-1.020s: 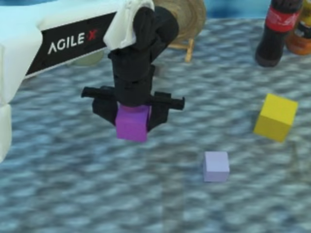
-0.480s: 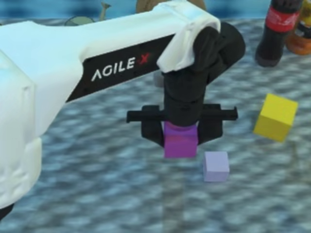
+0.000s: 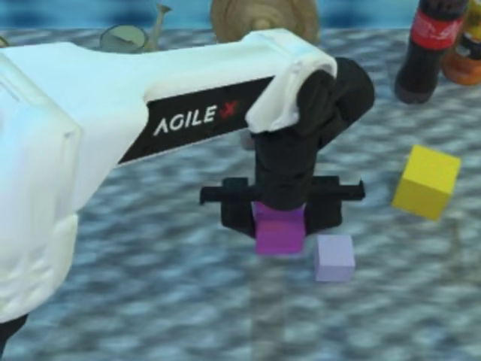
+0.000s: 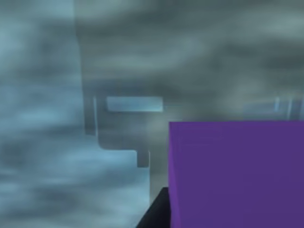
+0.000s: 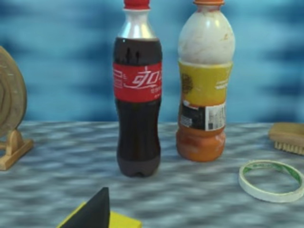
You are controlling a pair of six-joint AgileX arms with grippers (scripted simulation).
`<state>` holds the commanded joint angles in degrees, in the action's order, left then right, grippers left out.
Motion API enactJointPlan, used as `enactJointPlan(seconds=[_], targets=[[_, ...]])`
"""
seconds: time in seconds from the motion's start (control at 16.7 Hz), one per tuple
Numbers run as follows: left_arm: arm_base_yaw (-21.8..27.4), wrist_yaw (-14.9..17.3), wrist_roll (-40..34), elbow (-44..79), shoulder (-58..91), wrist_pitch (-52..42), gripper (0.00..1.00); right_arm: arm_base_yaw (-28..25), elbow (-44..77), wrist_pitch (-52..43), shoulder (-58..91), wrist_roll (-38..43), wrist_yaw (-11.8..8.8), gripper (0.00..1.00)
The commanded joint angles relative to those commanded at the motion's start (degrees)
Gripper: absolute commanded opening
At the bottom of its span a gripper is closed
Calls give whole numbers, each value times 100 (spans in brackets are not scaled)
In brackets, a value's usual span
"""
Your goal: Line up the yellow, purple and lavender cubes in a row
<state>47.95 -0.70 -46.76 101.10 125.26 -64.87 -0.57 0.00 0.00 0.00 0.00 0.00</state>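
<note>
Since a moment ago the left gripper (image 3: 279, 218) has dropped a little lower with the purple cube (image 3: 279, 232) clamped between its fingers, so the cube now sits just beside the lavender cube (image 3: 334, 257), on its left and slightly farther back; whether the two touch cannot be told from above. Largest in the scene, the white left arm (image 3: 113, 120) reaches in from the left edge and covers much of that half of the patterned table (image 3: 150, 301). Far back at the right stand a cola bottle (image 5: 138, 95) and an orange-capped sauce bottle (image 5: 204, 80), with a tape ring (image 5: 271, 179) and a brush (image 5: 287, 137) to the right of them and a round woven stand (image 3: 263, 19) at the back centre. The yellow cube (image 3: 427, 182) lies well apart to the right, tilted askew to the others. Bare table lies open between lavender and yellow, and along the near edge. Only one dark fingertip (image 5: 95, 211) of the right gripper shows, over the yellow cube; its opening cannot be told.
</note>
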Motion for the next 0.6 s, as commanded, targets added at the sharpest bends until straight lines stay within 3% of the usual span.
enactJointPlan(seconds=[0.24,0.48,0.6], targets=[[-5,2,2,-525,193,713,0,0,0,0,0,0,0,100],[-3,1,2,-568,213,762,0,0,0,0,0,0,0,100],[-3,1,2,-568,213,762,15,0,0,0,0,0,0,100]])
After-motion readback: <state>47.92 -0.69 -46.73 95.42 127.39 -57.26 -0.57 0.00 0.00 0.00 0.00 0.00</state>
